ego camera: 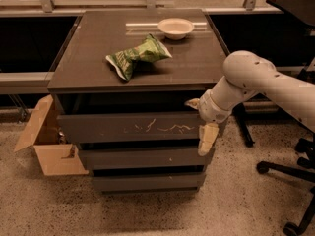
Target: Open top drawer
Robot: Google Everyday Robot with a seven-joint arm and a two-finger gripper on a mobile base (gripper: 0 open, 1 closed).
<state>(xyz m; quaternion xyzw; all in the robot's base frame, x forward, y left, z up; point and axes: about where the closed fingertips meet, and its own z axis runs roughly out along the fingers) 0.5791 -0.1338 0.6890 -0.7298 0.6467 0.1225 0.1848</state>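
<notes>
The top drawer (98, 128) is the wide dark grey front just under the cabinet top, with pale scratch marks across its middle. A dark gap shows between it and the top. My gripper (199, 124) is at the right end of this drawer front, on the white arm reaching in from the right. Its cream fingers are spread: one fingertip (192, 103) is near the drawer's upper right corner, and the other (206, 140) hangs down past its lower right corner. It holds nothing.
Two shorter grey drawer fronts (142, 159) lie below. On the cabinet top (83, 58) are a green chip bag (137, 57) and a white bowl (175, 27). An open cardboard box (47, 146) stands at the left. An office chair base (290, 181) is at the right.
</notes>
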